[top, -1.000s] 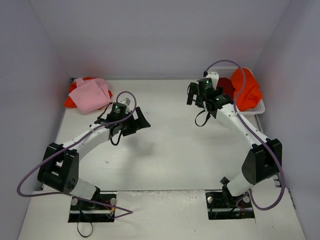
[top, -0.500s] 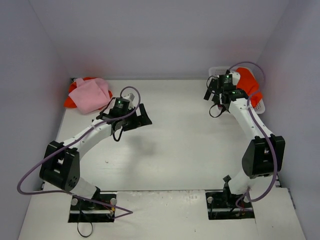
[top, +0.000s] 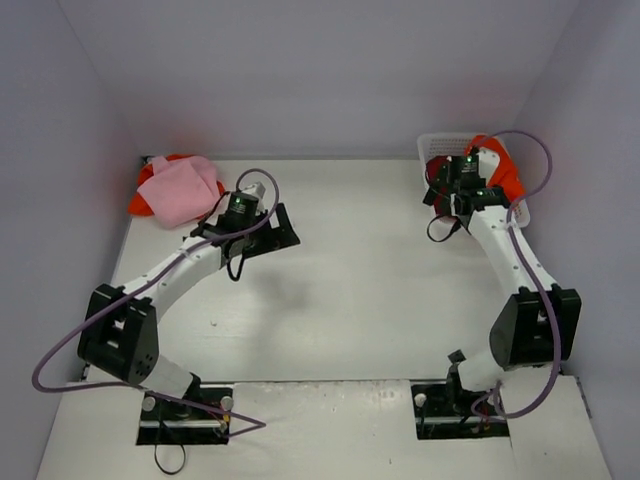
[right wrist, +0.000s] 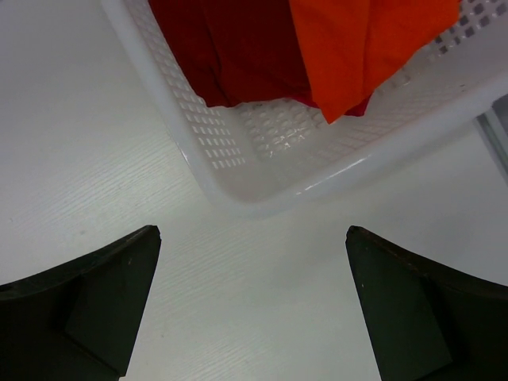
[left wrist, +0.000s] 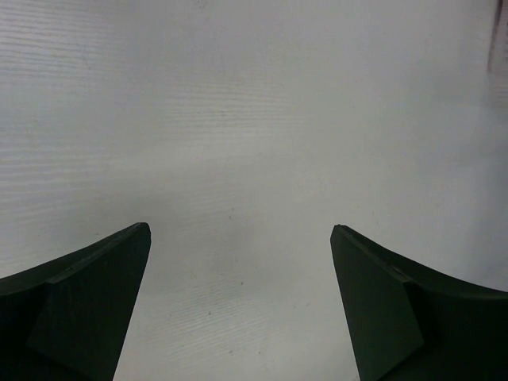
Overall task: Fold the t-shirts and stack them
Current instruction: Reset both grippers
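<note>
A light pink t-shirt (top: 182,188) lies folded at the back left on a bright orange t-shirt (top: 140,203). The white latticed basket (top: 523,211) at the back right holds another orange t-shirt (top: 507,182) and a dark red t-shirt (top: 438,168). My right gripper (top: 440,188) is open and empty, just short of the basket's near corner. In the right wrist view the gripper (right wrist: 250,231) is over bare table, with the basket's rim (right wrist: 262,190), the dark red t-shirt (right wrist: 230,55) and the orange t-shirt (right wrist: 365,40) ahead. My left gripper (top: 277,230) is open and empty over bare table (left wrist: 240,228).
White walls close the table at the back and on both sides. The basket stands against the right wall. The pink and orange pile lies in the back left corner. Purple cables loop from both arms.
My right gripper has shifted right, from just left of the basket to the basket's near corner. My left gripper has shifted slightly back. The shirts have not moved.
</note>
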Controlling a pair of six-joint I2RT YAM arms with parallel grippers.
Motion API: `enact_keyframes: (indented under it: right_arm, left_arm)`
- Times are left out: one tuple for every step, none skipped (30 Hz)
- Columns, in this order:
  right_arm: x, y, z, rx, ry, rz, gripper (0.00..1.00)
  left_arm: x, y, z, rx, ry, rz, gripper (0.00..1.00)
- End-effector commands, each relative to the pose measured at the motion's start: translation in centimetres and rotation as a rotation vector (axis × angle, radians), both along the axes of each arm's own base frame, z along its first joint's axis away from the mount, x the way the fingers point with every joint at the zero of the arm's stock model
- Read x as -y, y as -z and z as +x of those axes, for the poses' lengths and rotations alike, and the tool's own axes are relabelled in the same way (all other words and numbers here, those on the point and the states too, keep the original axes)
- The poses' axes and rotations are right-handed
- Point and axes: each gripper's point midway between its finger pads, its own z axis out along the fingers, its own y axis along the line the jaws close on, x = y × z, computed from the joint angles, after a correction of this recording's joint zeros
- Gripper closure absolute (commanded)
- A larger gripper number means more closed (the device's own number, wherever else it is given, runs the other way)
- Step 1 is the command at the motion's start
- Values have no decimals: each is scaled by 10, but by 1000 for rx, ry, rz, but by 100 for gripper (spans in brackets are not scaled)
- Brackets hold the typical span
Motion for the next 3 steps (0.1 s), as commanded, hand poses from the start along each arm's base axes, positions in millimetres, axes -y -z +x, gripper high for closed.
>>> enact_keyframes:
  right_arm:
    - [18,-36,-10,91,80,-60,0]
    - [18,-39,-10,94,82,-63,0]
    - [12,-46,-11,111,57,-61,0]
  left_arm:
    - [5,-43,20,117,-15,-29,9]
    - [6,-41,22,115,-18,-32,9]
    - [7,-41,23,118,-24,-41,9]
